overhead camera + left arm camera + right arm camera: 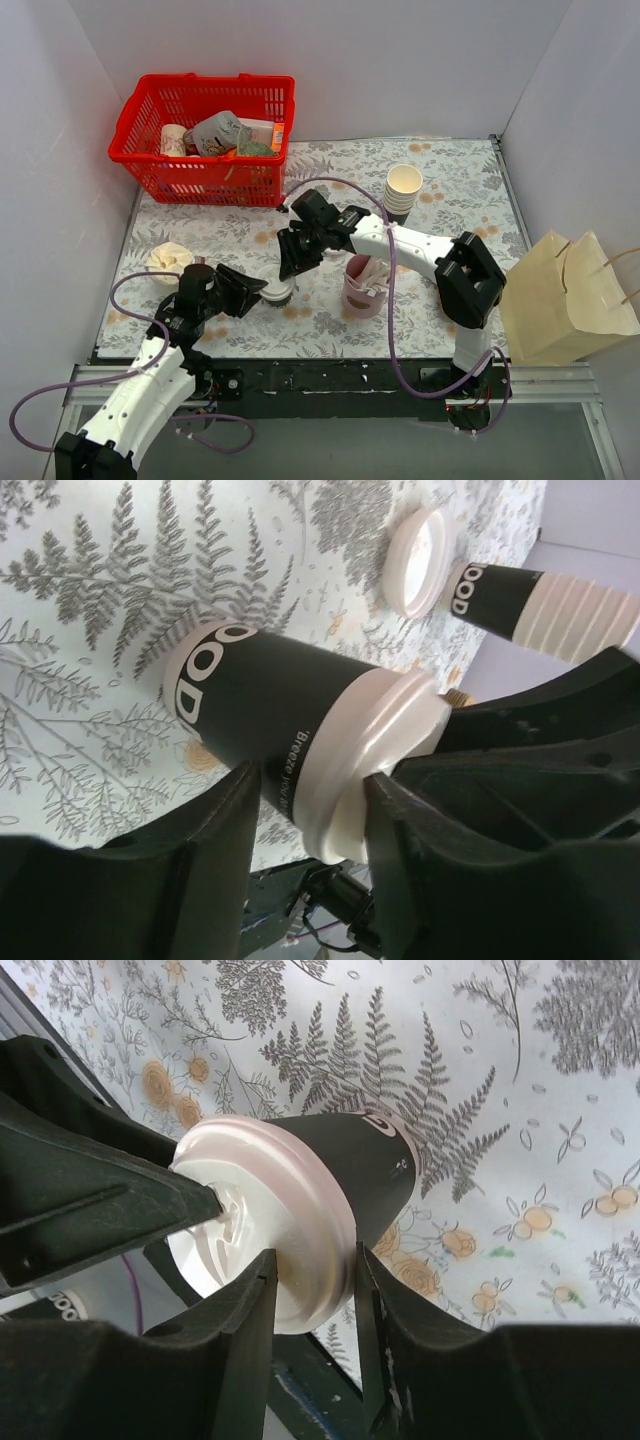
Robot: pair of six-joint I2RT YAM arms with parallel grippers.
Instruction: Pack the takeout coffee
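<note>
The dark brown paper cup with a round white plastic lid (278,291) is at the near middle of the fern-printed bench (450,200), just left of a pink cup of white sticks (365,285); the left pincer (312,800) is opening at the cup's lidded end; the right pincer (315,1282) clamps the lid's rim from the opposite side.

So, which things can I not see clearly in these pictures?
1. Left wrist: the large print on the takeout coffee curves out of sight; only "OOD" shows.
2. Top external: left gripper and right gripper cover most of it.
3. Top external: the paper bag hides its own inside.
</note>
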